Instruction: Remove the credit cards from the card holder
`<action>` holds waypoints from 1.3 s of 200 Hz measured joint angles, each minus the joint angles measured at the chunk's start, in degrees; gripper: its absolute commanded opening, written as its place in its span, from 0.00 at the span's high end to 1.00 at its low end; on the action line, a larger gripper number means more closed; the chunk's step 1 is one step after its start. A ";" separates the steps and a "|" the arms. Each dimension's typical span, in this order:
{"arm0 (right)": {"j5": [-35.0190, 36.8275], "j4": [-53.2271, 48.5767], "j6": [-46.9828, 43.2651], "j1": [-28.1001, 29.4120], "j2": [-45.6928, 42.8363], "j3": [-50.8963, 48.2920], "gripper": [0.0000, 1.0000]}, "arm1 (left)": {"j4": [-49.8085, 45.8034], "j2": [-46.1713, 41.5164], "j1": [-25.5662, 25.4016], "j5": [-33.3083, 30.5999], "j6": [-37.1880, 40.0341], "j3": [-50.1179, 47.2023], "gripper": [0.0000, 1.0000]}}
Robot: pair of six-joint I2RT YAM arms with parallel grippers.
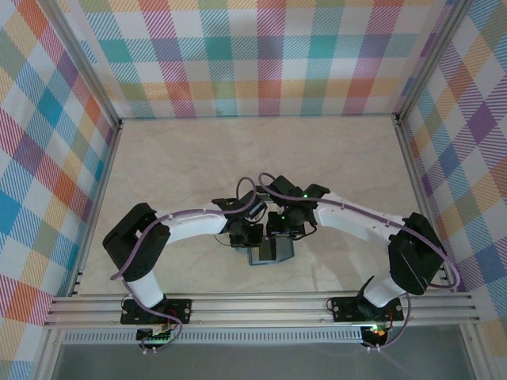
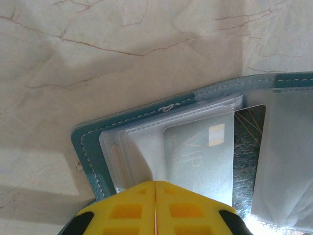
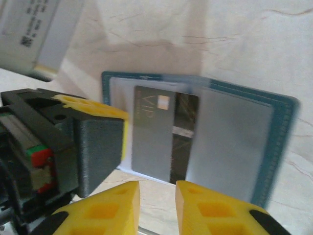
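The holder [image 1: 272, 255] lay spread by the worktop's [image 1: 198, 158] near edge, so the left gripper [image 2: 155, 205], fingers pressed together, needed to pin it while the right gripper [image 3: 157, 205], jaws slightly apart and empty, pinched the card's [image 3: 152, 132] exposed edge squarely.

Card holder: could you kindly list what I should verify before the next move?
1. Holder lies open, pockets up: ok.
2. VIP card free of its sleeve: not ok.
3. Left fingers shut at the holder's edge: ok.
4. Right fingers apart: ok.
5. A card between the right fingers: not ok, nothing there.
6. Dark card out of the holder: not ok.
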 measured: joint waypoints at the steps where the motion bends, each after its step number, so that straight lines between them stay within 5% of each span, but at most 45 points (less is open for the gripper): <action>1: -0.09 0.15 0.02 -0.02 0.00 -0.07 0.77 | 0.00 0.00 0.00 0.00 0.00 0.00 0.92; 76: -11.93 14.91 3.28 -8.26 0.96 -14.49 0.79 | 0.00 0.00 0.00 -0.07 0.02 -0.04 0.92; 142: -18.97 22.47 3.30 -10.23 2.82 -15.96 0.77 | -0.04 0.00 0.00 -0.22 0.02 -0.04 0.92; 260: -19.87 26.43 -1.90 -12.02 4.63 -18.56 0.76 | -0.15 0.11 0.00 -0.22 0.31 -0.04 0.93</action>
